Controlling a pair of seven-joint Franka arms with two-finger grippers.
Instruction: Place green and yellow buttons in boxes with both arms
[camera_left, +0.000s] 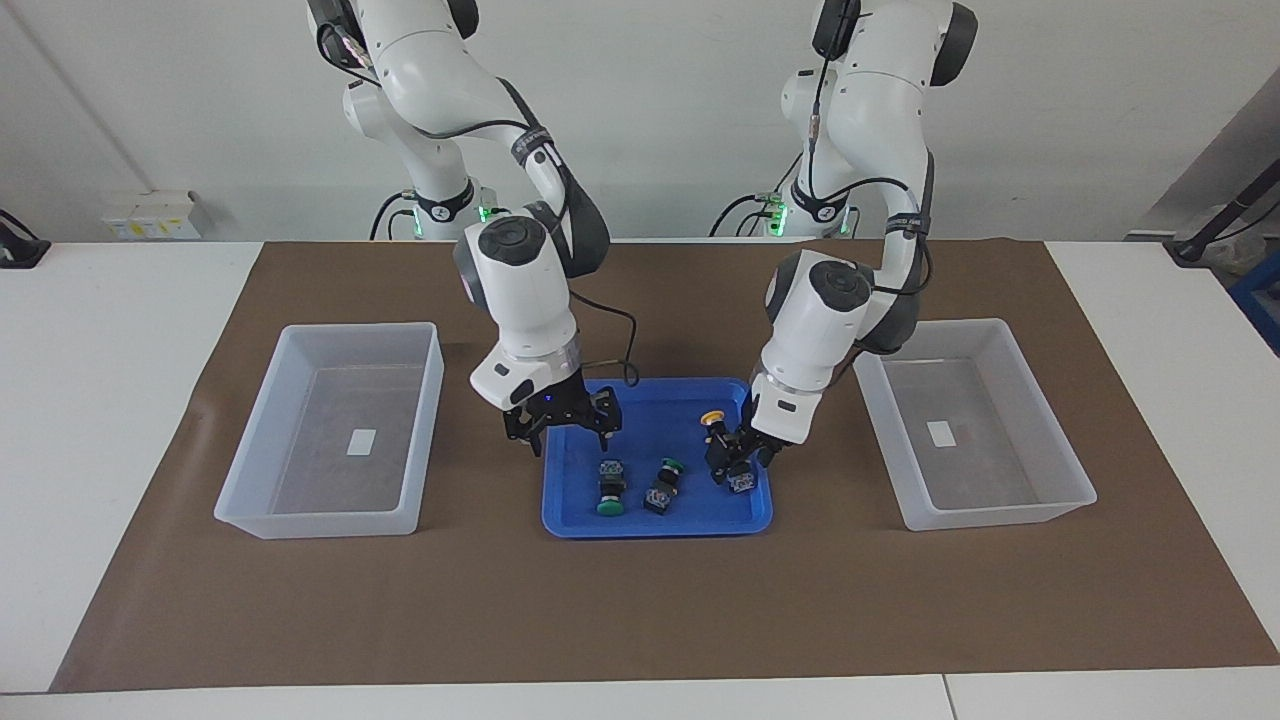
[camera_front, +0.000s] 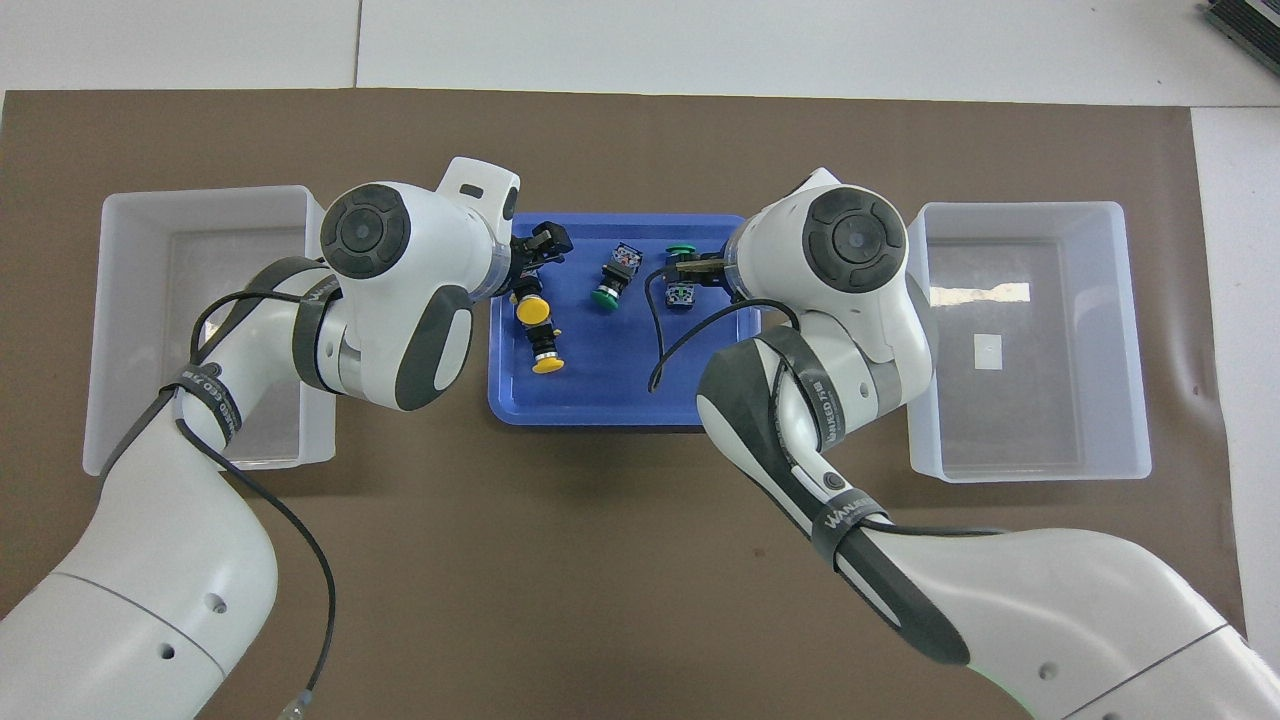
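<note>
A white table (camera_left: 120, 400) carries a brown mat (camera_left: 640, 600) that covers most of its top. On the mat sit a shallow blue tray (camera_left: 655, 525) in the middle and two translucent boxes (camera_left: 320, 520) (camera_left: 1000, 515), one toward each arm's end.

Both boxes (camera_left: 330, 440) (camera_left: 975, 425) open-topped, blue tray (camera_left: 655, 522) crowded by both arms

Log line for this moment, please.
left gripper: down at yellow button in blue tray | right gripper: open, over green button in tray | boxes: no buttons yet
</note>
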